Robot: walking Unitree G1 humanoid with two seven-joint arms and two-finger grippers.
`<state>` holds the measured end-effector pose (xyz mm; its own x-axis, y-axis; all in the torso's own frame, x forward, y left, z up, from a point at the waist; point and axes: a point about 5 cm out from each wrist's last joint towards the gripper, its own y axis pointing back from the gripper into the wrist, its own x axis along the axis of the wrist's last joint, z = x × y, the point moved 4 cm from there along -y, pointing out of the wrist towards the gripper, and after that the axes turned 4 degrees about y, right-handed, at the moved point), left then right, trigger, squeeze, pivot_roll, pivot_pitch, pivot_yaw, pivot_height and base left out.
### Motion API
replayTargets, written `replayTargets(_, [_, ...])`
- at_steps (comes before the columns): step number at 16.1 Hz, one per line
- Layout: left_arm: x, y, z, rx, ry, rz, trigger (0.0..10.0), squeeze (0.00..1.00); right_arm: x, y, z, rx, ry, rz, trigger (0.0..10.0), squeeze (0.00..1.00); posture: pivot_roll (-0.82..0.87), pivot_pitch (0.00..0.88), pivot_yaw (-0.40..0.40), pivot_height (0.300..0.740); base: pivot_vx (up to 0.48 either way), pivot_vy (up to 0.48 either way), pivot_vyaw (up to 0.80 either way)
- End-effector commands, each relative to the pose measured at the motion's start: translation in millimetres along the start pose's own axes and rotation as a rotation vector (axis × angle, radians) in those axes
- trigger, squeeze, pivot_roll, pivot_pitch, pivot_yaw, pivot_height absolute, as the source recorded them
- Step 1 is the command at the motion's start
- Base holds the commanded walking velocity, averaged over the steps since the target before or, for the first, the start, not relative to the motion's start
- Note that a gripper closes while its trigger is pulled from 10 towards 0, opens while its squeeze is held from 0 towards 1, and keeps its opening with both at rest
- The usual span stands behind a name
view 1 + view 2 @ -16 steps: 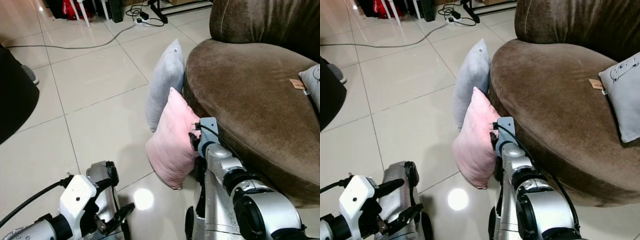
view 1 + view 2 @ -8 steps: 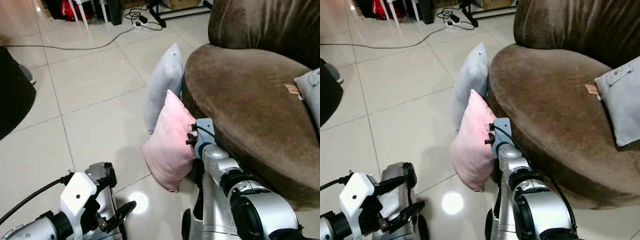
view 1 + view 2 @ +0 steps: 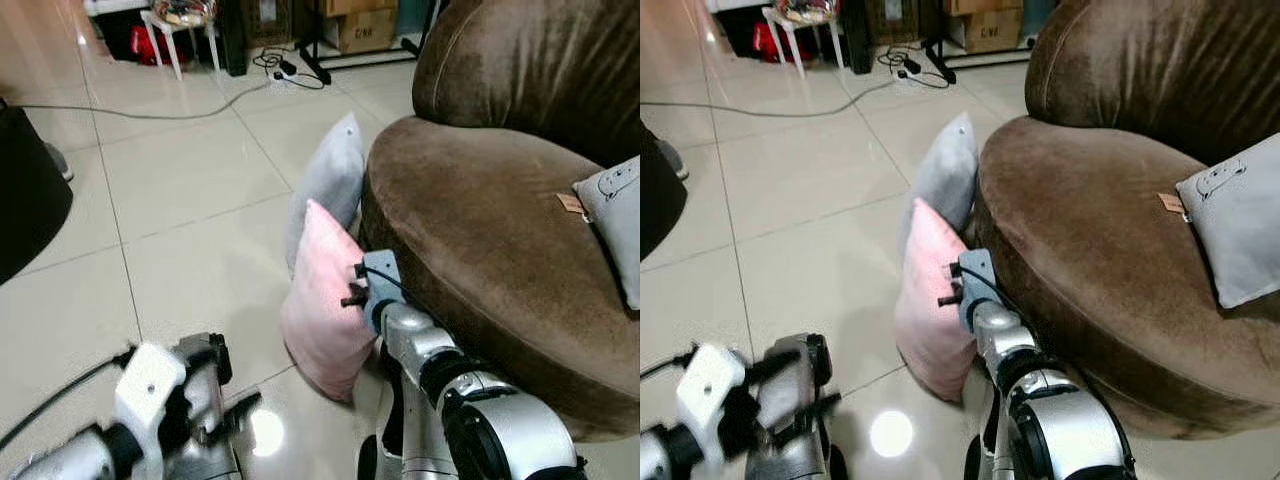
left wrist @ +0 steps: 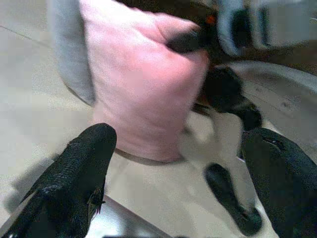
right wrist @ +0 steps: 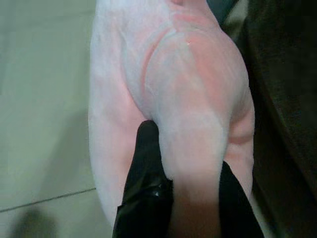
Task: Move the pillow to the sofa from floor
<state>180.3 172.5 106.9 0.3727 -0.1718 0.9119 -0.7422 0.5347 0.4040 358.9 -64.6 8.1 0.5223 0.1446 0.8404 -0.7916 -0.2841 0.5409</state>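
A pink pillow [image 3: 322,305] is seen standing on edge on the tiled floor [image 3: 190,210], leaned against the front of a brown sofa [image 3: 490,230]. From the sofa seat it lies at about 9 o'clock. A grey pillow [image 3: 328,185] is propped just behind it, at roughly 12 o'clock from the pink one, also touching the sofa's side and the floor.

The right hand [image 5: 181,198] is clamped on the pink pillow: in the right wrist view a fold of pink fabric is pinched between the two black fingers [image 5: 143,188], with the cloth bulging up and over them. In the head views the right arm is seen reaching forward from the lower middle, its blue-grey wrist block pressed to the pillow's sofa-facing edge. The pillow's lower corner appears to be at the floor; whether it is lifted clear cannot be told.

The left hand [image 4: 178,173] is held low near the floor at about 7 o'clock from the pink pillow, apart from it. Its two fingers are spread wide, with nothing between them; the pink pillow and the right arm are seen beyond the gap.

On the sofa seat, at the 3 o'clock side, a second grey cushion [image 3: 1235,230] rests against the backrest, with a small tan tag [image 3: 1171,203] just beside it. Across the floor at 11 o'clock a cable [image 3: 150,112] is trailed toward a small white stool [image 3: 180,30] and cardboard boxes [image 3: 360,25].
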Motion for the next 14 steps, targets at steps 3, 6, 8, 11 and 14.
replayTargets(3, [15, -6.3, -20.4, 0.090, -0.036, 0.072, 10.0, 0.47, 36, 2.0, 7.7, 0.053, -0.162, 0.113, 0.0, 0.00, 0.03, 0.000, -0.029, 0.395, 0.000, 0.000, 0.00])
replayTargets(6, [35, -15.0, -22.0, 0.159, -0.013, 0.188, 10.0, 0.47, 59, 27.2, 26.7, 0.077, -0.413, 0.245, 0.0, 0.00, 0.02, 0.000, -0.035, 0.395, 0.000, 0.000, 0.00])
replayTargets(8, [48, -17.2, -23.4, 0.196, -0.014, 0.247, 10.0, 0.45, 89, 64.8, 36.3, 0.087, -0.480, 0.385, 0.0, 0.00, 0.01, 0.000, -0.055, 0.395, 0.000, 0.000, 0.00])
replayTargets(11, [77, -18.6, -49.6, 0.420, -0.094, 0.352, 10.0, 0.45, 166, 125.2, 61.5, 0.069, -0.556, 0.668, 0.0, 0.00, 0.02, 0.000, -0.063, 0.395, 0.000, 0.000, 0.00])
replayTargets(14, [100, -21.2, -52.9, 0.447, -0.109, 0.418, 10.0, 0.39, 240, 177.7, 105.9, -0.012, -0.553, 0.920, 10.0, 0.00, 0.02, 0.000, -0.040, 0.395, 0.000, 0.000, 0.00])
